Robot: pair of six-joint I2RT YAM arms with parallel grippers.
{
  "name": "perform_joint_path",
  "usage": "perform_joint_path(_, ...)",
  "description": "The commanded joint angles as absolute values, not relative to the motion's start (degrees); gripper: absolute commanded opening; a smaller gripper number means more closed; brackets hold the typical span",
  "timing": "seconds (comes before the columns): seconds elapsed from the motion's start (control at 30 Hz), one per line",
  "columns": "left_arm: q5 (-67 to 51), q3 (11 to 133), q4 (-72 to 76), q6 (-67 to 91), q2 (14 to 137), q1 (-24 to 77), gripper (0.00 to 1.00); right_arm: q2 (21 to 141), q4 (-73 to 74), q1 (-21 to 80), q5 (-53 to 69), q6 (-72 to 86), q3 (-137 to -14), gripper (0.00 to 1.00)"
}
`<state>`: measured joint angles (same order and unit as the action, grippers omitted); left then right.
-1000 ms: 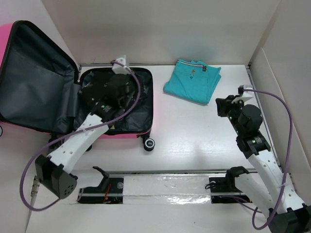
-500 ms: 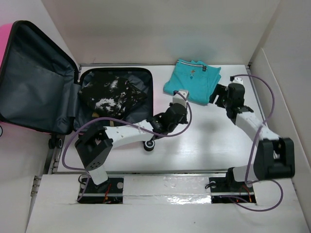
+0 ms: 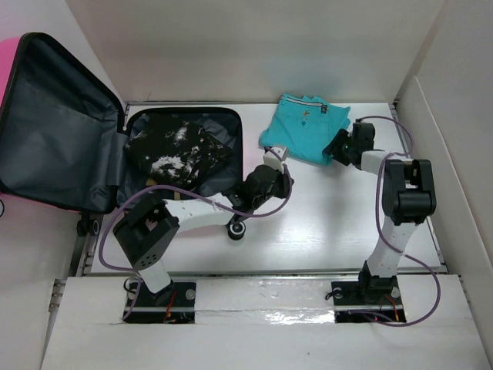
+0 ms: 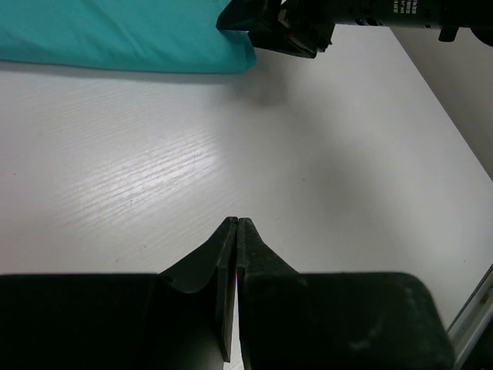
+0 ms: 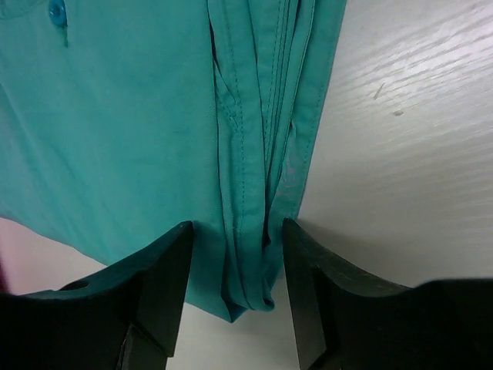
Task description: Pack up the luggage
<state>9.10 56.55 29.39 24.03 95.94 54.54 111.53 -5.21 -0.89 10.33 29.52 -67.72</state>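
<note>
The luggage (image 3: 54, 131), a hot-pink suitcase with dark grey lining, lies open at the left. A black and white patterned garment (image 3: 181, 154) lies in its lower half. A folded teal garment (image 3: 304, 127) lies on the table at the back. My left gripper (image 3: 279, 156) is shut and empty, well above the bare table between the suitcase and the teal garment (image 4: 115, 35). My right gripper (image 3: 339, 148) is open at the garment's right corner. In the right wrist view its fingers (image 5: 237, 231) straddle the folded teal edge (image 5: 254, 193) without closing on it.
A black suitcase wheel (image 3: 237, 228) sits by the luggage's near right corner. White walls enclose the table at the back and on the right (image 3: 447, 154). A white ledge (image 3: 262, 293) runs along the near edge above the arm bases.
My left arm has left the suitcase and swung right to the table, leaving the patterned garment inside. My right arm has reached forward and left to the teal garment's corner.
</note>
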Motion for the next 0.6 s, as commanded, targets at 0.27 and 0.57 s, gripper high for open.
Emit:
perform_joint_path(0.27, 4.2, 59.0, 32.6, 26.0, 95.5, 49.5, 0.5, 107.4, -17.9, 1.8, 13.2, 38.9, -58.2, 0.0)
perform_joint_path(0.57, 15.2, 69.0, 18.2, 30.8, 106.1, 50.2, 0.6, 90.5, -35.8, 6.7, 11.9, 45.2, -28.6, 0.01)
